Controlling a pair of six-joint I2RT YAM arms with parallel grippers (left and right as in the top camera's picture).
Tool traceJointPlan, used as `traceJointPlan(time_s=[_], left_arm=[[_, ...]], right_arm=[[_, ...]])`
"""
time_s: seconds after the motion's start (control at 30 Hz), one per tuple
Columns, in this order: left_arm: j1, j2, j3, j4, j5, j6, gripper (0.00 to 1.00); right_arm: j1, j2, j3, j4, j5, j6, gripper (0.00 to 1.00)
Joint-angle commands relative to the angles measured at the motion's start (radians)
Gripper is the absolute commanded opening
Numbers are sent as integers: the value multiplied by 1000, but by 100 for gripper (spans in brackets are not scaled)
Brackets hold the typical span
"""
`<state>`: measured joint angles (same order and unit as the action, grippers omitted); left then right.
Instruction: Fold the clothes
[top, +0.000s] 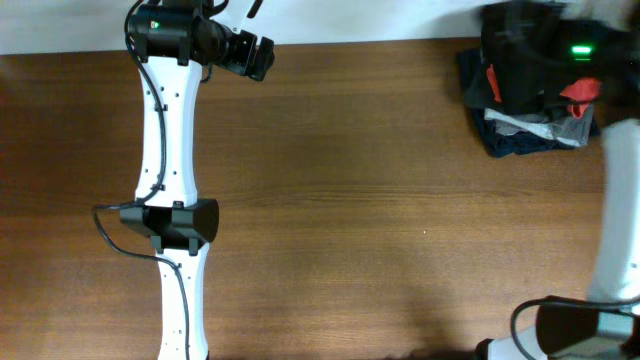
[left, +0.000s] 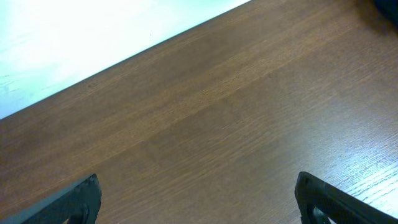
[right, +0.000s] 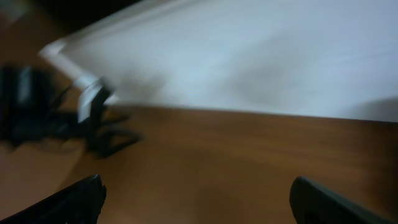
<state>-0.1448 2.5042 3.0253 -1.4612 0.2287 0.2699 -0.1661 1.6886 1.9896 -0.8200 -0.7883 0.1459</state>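
Clothes (top: 503, 50), meaning the black shirt, lie bunched on top of a small pile at the table's far right corner. The table (top: 380, 220) is brown wood, and a white wall (left: 93, 37) runs behind its far edge. My right arm (top: 615, 200) comes up the table's right side and its blurred wrist hangs over that pile, so I cannot tell where black cloth ends and wrist begins. My left arm (top: 170, 150) runs up the table's left side. My left gripper (top: 258, 55) sits at the table's far edge, well apart from the shirt, fingers spread wide over bare wood. My right gripper (right: 196, 190) is spread wide too, with nothing between the fingers. Under the shirt show a grey garment (top: 530, 125), a navy garment (top: 500, 142) and a bit of red cloth (top: 494, 85).
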Motion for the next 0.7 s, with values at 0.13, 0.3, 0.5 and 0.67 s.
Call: traceJointPlan(time_s=[0.13,0.3,0.5,0.67], left_arm=[[-1,17,-1,3,11,8,99],[-1,17,-1,3,11,8,99],[-1,17,-1,3,11,8,99],[-2,17,-1,3,11,8,99]], right_arm=[[271,22,0,-4,-19,-15,99],[366,23,0,-40,-8,-15,99],[395,26,-2,-94,232,-16,99],[388,42,-3,-107,536,-16,99]])
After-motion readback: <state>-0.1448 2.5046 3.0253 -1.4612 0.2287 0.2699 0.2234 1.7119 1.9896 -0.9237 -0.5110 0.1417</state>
